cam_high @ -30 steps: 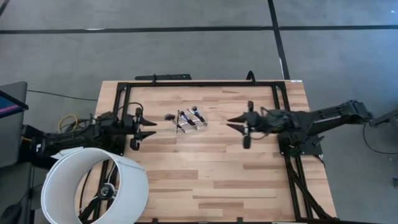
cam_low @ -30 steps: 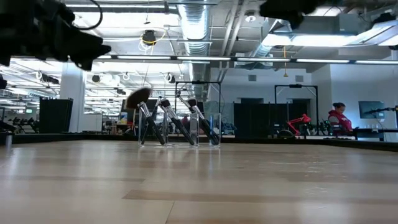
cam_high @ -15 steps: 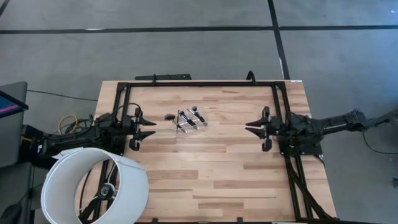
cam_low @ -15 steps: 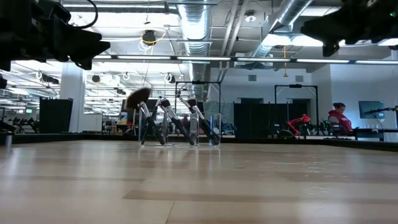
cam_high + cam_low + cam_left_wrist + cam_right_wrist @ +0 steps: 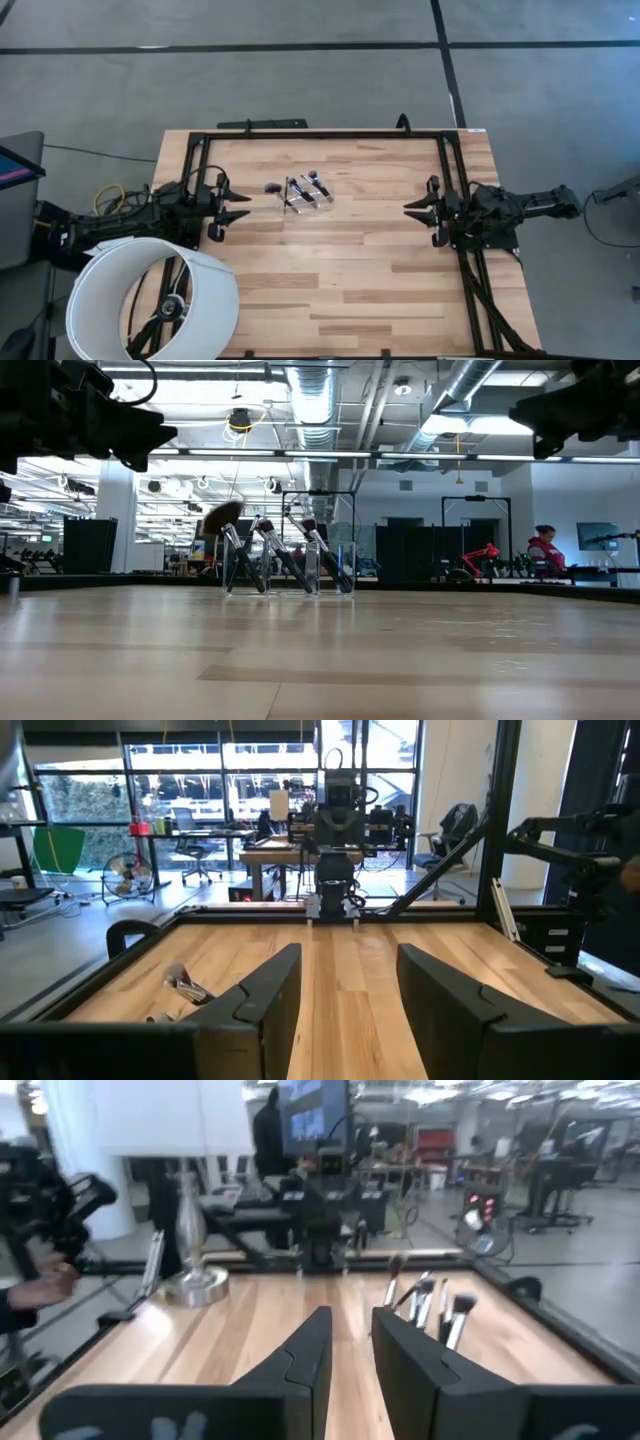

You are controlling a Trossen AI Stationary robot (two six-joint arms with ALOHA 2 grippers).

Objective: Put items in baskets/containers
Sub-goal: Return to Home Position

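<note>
Toward the far left-centre of the worktop (image 5: 340, 270), seen from above, the clear organizer (image 5: 305, 193) stands upright and holds the makeup brushes (image 5: 312, 183). In the low view they lean at a slant inside it, bristles up, and one fluffy brush head (image 5: 222, 515) sticks out past its left side. No brush shows lying loose on the wood.

The left claw (image 5: 245, 205) hovers at the left edge, just beside the organizer, with its fingers partly open and holding nothing. The right claw (image 5: 412, 210) hangs over the right edge, well apart from the organizer. Its fingers (image 5: 305, 1350) are parted by a narrower gap and are also empty. A big white cylinder (image 5: 150, 295) sits at the near left corner.
</note>
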